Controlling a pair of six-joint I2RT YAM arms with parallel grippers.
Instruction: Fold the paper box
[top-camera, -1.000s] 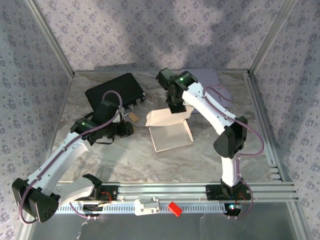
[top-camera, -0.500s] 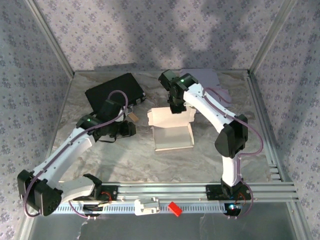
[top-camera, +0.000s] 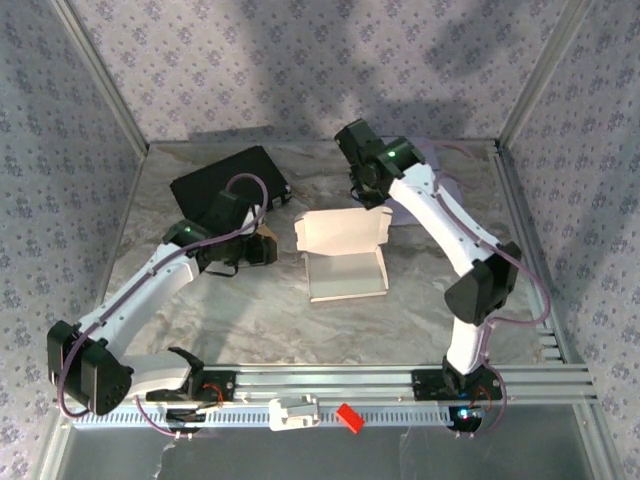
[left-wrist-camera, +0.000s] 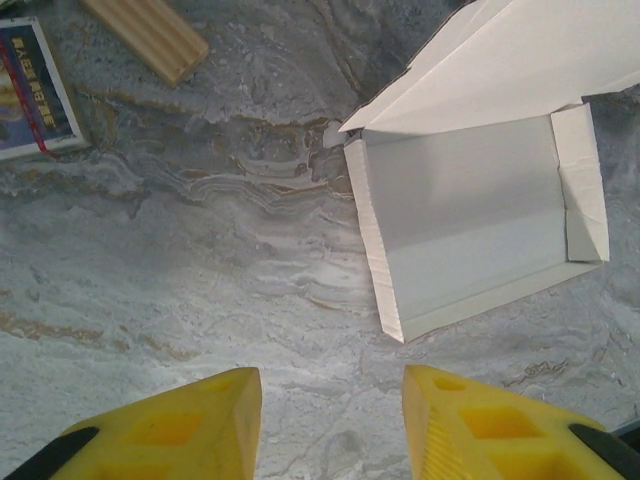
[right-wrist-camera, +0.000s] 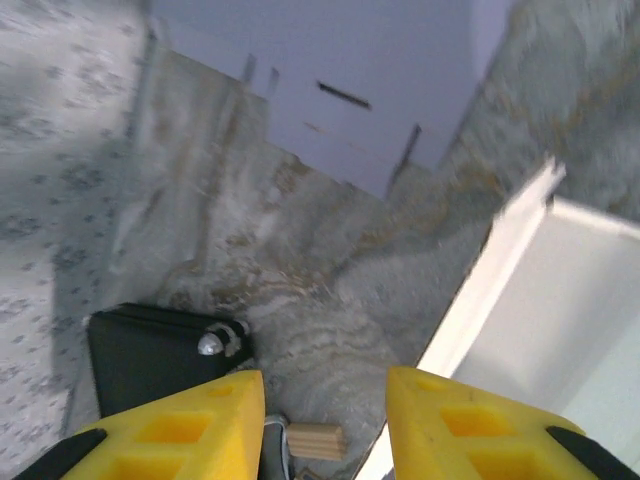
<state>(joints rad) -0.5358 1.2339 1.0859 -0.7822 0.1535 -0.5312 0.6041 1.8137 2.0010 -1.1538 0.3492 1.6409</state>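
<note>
The white paper box lies open in the middle of the table, its back flap standing up. In the left wrist view the box is a shallow tray ahead and to the right of my left gripper, which is open over bare table. From above, the left gripper sits just left of the box. My right gripper hovers behind the raised flap, apart from it. Through its own camera the right gripper is open and empty, the box's edge to its right.
A black case lies at the back left, a small wooden block and a printed card near it. A pale purple flat sheet lies at the back right. Metal frame rails bound the table.
The right gripper has opened, let go of the box's back flap and drawn back and to the right. The left gripper has moved toward the box and opened a little wider.
</note>
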